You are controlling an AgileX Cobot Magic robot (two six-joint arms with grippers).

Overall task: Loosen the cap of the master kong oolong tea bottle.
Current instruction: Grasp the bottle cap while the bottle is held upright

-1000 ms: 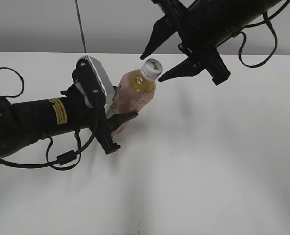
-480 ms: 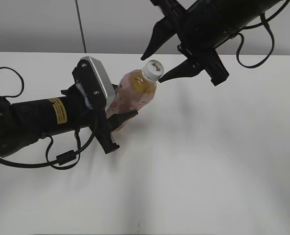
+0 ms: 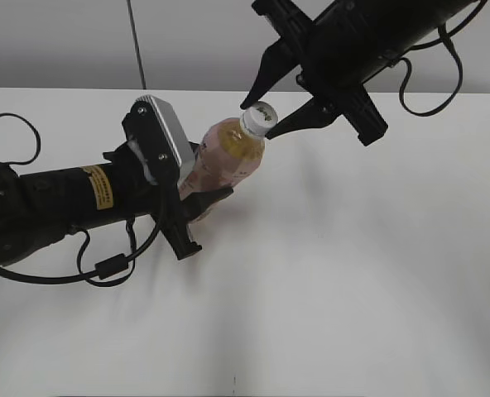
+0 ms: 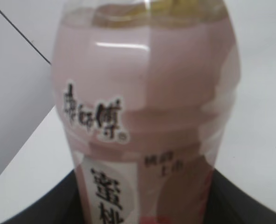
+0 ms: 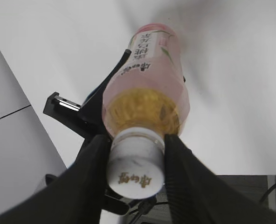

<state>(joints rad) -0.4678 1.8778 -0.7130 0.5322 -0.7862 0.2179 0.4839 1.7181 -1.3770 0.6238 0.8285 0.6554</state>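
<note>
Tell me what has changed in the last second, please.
The right gripper came down around the cap, and its fingers closed in from a wide spread until they flank the cap on both sides. The left gripper kept its hold on the bottle, which stayed tilted in the same place.

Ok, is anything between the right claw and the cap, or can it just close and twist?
Nothing visible is in the way. The right claw already straddles the cap, one finger on each side, apparently at or near contact with its rim. The left claw grips the bottle lower down, around the label, well below the cap.
</note>
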